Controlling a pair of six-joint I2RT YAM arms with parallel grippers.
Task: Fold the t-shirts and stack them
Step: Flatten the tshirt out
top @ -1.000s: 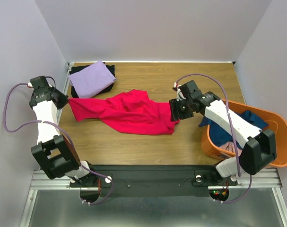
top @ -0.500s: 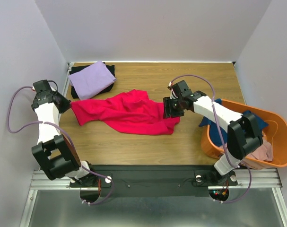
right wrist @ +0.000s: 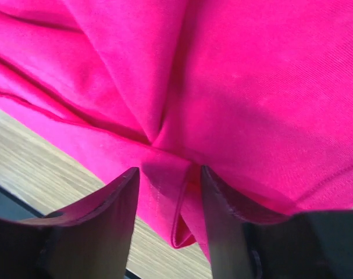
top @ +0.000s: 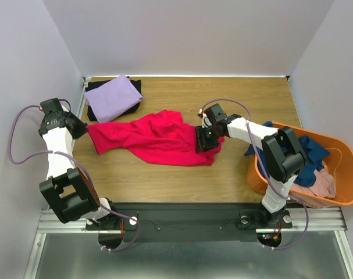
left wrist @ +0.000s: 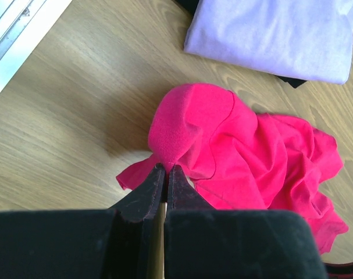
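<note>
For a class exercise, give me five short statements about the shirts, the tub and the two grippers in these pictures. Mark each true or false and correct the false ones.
1. The left gripper is shut on an edge of the crimson-pink shirt. True.
2. The crimson-pink shirt is neatly folded. False: it lies crumpled, stretched out between the two grippers.
3. The lavender shirt lies folded on the black shirt. True.
4. The right gripper hangs over the orange tub. False: its fingers stand apart astride a fold of the crimson-pink shirt.
5. The orange tub is empty. False: navy cloth and dusty pink cloth lie in it.
</note>
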